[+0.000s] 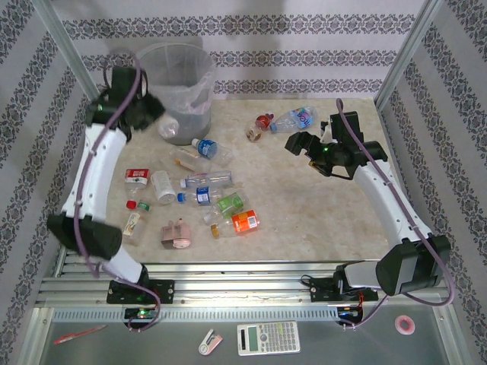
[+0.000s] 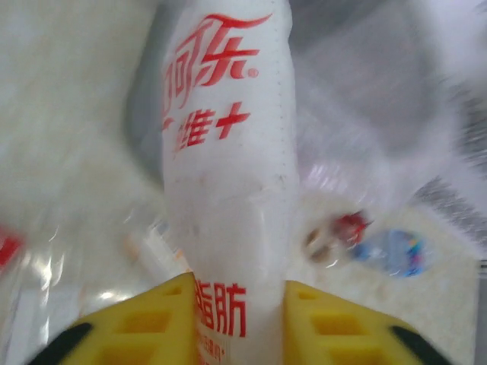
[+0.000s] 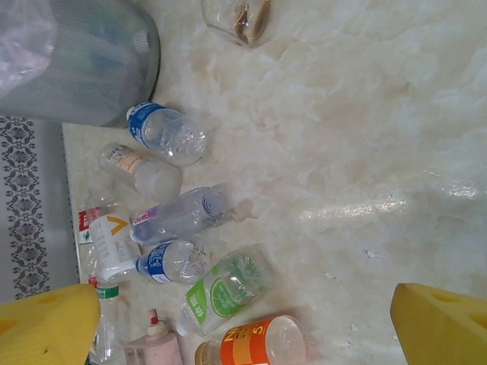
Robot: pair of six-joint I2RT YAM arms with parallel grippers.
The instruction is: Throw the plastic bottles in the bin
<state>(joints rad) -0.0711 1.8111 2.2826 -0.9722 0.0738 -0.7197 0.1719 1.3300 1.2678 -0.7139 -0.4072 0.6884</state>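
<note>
The left tool grips a white bottle with red writing, right by the bin. The right tool is wide open with nothing in it, far from the bin. Near the bin, more bottles lie on the surface.

The beige stone-patterned desk lies bare right of centre, giving a hand free passage from the near edge toward the far wall. Left of centre, a cluster of small clear plastic bottles and a pink lumpy object crowd the surface, leaving only narrow gaps. Two further bottles lie just beyond the wide-spread right hand. At the tall translucent grey-white bin in the far left corner, the left hand, a white-labelled bottle between its fingers, crowds the rim's left side. The rim's right side stands open.
</note>
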